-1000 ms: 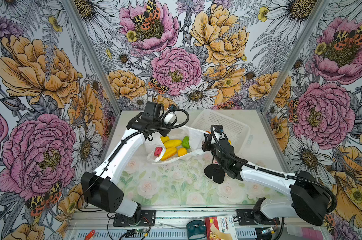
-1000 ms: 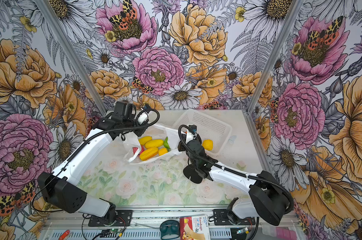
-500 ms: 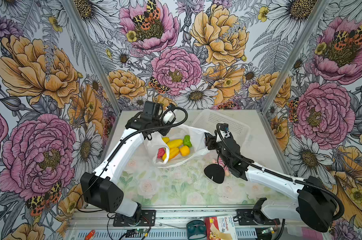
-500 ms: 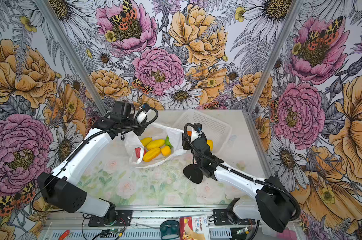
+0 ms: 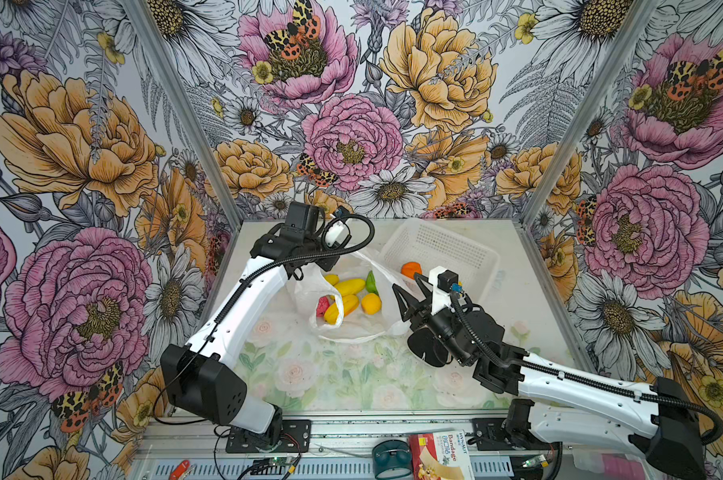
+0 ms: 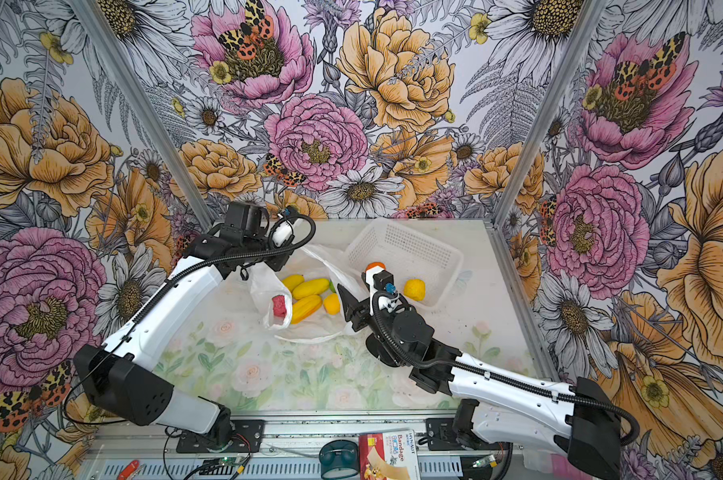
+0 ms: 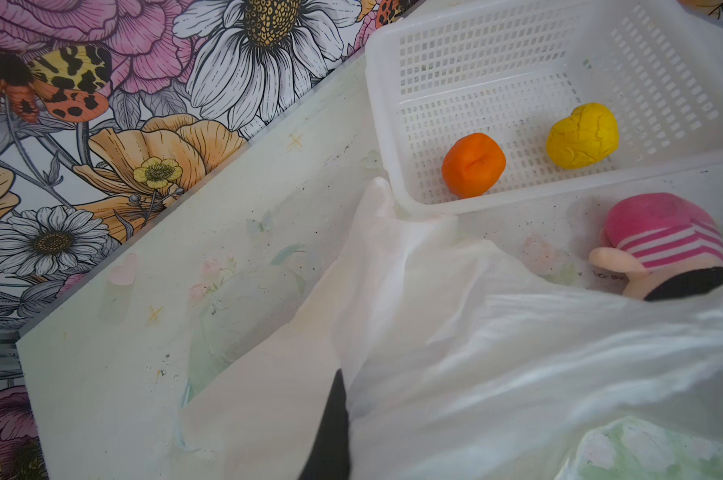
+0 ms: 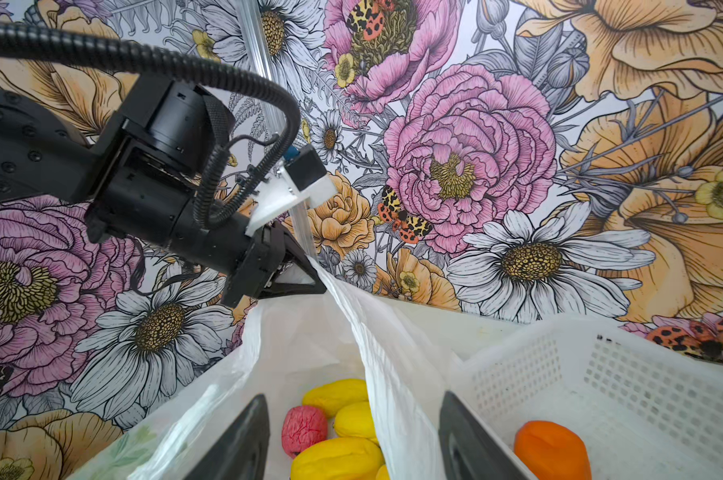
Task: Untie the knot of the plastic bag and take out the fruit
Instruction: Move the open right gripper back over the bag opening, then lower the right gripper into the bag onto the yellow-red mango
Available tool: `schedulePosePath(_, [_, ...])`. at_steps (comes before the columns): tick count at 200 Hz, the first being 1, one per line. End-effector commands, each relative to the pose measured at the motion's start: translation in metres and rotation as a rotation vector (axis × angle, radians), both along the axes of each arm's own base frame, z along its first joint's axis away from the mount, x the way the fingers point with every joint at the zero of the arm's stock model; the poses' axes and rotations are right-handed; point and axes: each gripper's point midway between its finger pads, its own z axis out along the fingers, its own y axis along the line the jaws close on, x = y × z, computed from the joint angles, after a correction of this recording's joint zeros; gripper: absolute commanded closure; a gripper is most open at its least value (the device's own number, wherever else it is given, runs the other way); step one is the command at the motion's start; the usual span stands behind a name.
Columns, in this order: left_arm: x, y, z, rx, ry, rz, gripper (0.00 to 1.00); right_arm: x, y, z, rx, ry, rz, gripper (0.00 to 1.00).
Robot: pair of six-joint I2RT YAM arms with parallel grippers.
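Observation:
The plastic bag (image 5: 353,330) (image 6: 264,291) lies open at mid-table; the knot is out of view. Inside lie several fruit: yellow ones (image 5: 349,286) (image 8: 336,459), a green one (image 5: 371,281) and a pink-red one (image 5: 322,306) (image 8: 303,428). My left gripper (image 8: 312,270) is shut on the bag's upper edge (image 7: 434,332) and holds it up; one black finger (image 7: 330,432) shows against the film. My right gripper (image 5: 409,297) (image 8: 353,440) stands open at the bag's right side, with a taut fold of bag running between its fingers (image 8: 243,440). An orange fruit (image 5: 410,269) (image 7: 473,165) and a yellow fruit (image 6: 414,289) (image 7: 582,135) lie in the basket.
The white perforated basket (image 5: 442,245) (image 6: 405,245) (image 7: 497,62) (image 8: 600,374) sits at the back right, touching the bag. A pink-striped doll (image 7: 663,245) lies beside the basket under the right arm. Flowered walls close off the back and both sides.
My right gripper has gone from shut to open and drawn back a little from the basket. The bag has slumped into a rounder shape. The left gripper keeps its hold.

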Motion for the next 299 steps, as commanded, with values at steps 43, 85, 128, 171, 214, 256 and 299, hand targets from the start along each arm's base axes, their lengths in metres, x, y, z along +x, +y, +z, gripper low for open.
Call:
schedulePosePath(43, [0.008,0.003,0.015,-0.017,-0.042,0.033,1.0,0.004,0.097,-0.045,-0.132,0.018,0.131,0.59])
schedulePosePath(85, [0.008,0.004,0.016,-0.016,-0.044,0.035,1.0,0.035,0.136,-0.122,-0.2,0.097,0.066,0.61])
schedulePosePath(128, [0.007,0.004,0.019,-0.018,-0.05,0.034,1.0,0.06,0.129,-0.173,-0.237,0.188,-0.005,0.63])
schedulePosePath(171, [0.007,0.004,0.018,-0.018,-0.049,0.034,1.0,0.071,0.112,-0.193,-0.283,0.243,-0.091,0.63])
schedulePosePath(214, [0.007,0.004,0.018,-0.015,-0.049,0.036,1.0,0.086,0.091,-0.222,-0.332,0.332,-0.16,0.59])
schedulePosePath(256, [0.007,0.005,0.018,-0.012,-0.051,0.038,1.0,0.094,0.094,-0.234,-0.402,0.372,-0.191,0.49])
schedulePosePath(299, [0.007,0.005,0.019,-0.013,-0.053,0.039,1.0,0.101,0.101,-0.249,-0.465,0.423,-0.222,0.39])
